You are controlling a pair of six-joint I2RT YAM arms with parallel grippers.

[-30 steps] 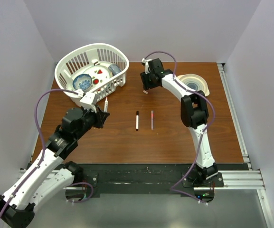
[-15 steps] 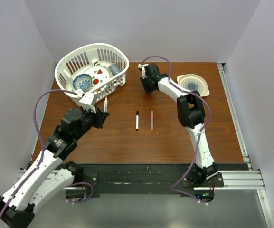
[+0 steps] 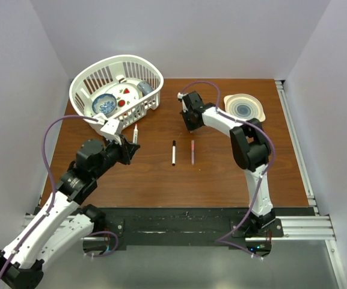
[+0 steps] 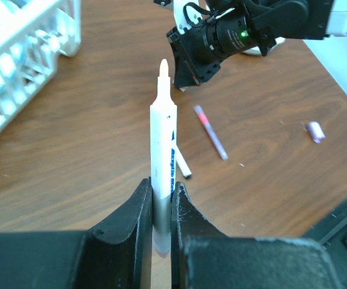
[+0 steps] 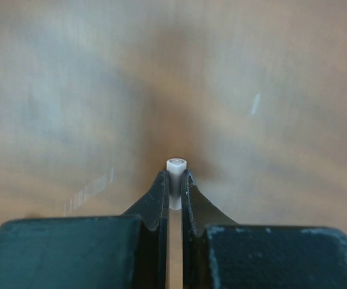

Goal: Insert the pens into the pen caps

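the brown table (image 3: 161, 174) is hemmed by white walls on the left, right and far sides. a white basket (image 3: 116, 63) is set at its far left corner, and a plate (image 3: 244, 107) near its far right edge. open wood is seen between them and along the near edge. in the middle a dark-ended pen (image 3: 174, 152) and a pink pen (image 3: 192, 152) are laid side by side, apart. the left gripper (image 4: 161, 192) is clamped on a white pen (image 4: 162, 132), whose pale tip is bared past the fingers, near the basket. the right gripper (image 5: 174, 180) is closed on a small pale cap (image 5: 176, 165), low over the wood beyond the lying pens. a lilac cap (image 4: 314, 130) is seen alone, well apart from the pink pen.
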